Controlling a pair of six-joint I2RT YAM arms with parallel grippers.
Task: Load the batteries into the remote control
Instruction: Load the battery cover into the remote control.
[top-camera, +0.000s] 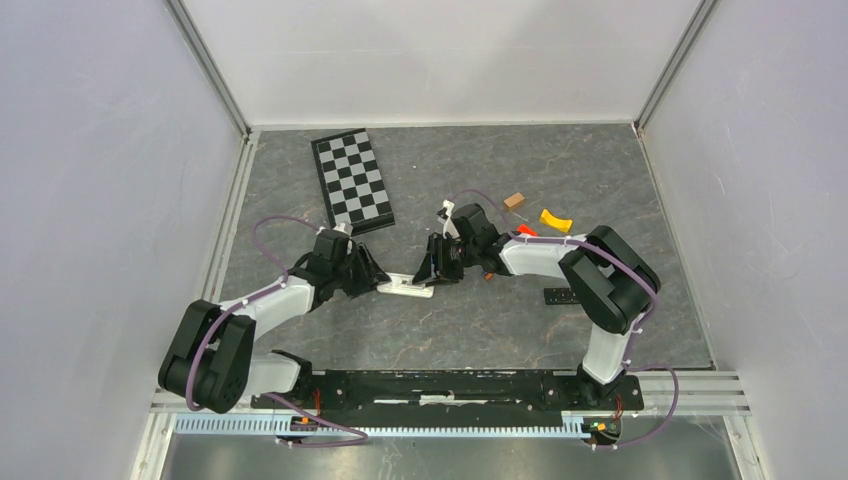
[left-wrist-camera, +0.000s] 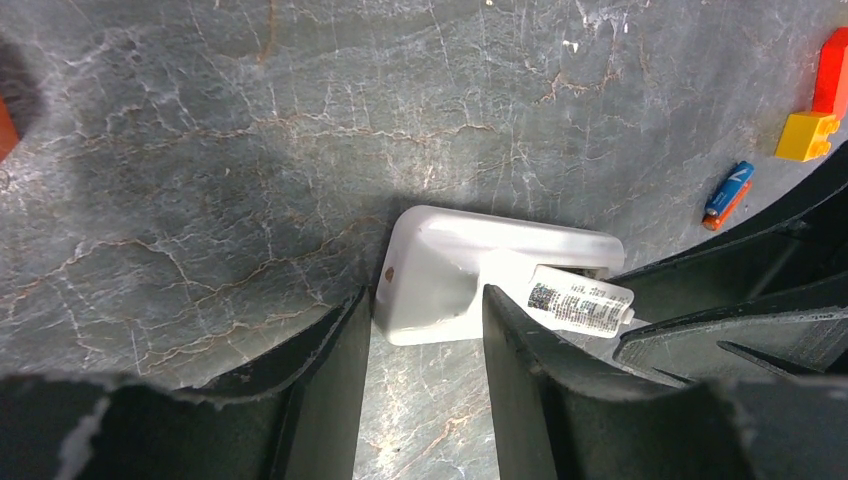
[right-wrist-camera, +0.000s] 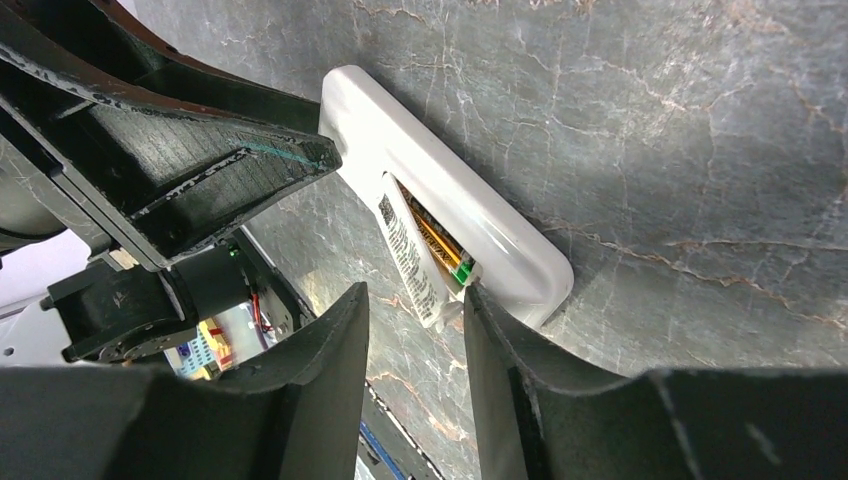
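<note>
Remote (left-wrist-camera: 440, 280): white, lying on the worktop (left-wrist-camera: 200, 150) with its battery bay open. One end sits between the left fingers (left-wrist-camera: 330, 380), one finger touching its edge; clamped or merely bracing, cannot tell.
Gold battery (right-wrist-camera: 437, 240): seated in the bay.
White-labelled battery (right-wrist-camera: 405, 255) cover: tilted on the bay's lip, apparently not pressed home, its end just ahead of the right fingers (right-wrist-camera: 335, 350), which stand parted, grasping nothing.
Blue battery (left-wrist-camera: 727, 193): loose, well beyond the left fingers.
Progress, judged: roughly midway; seating remains.
</note>
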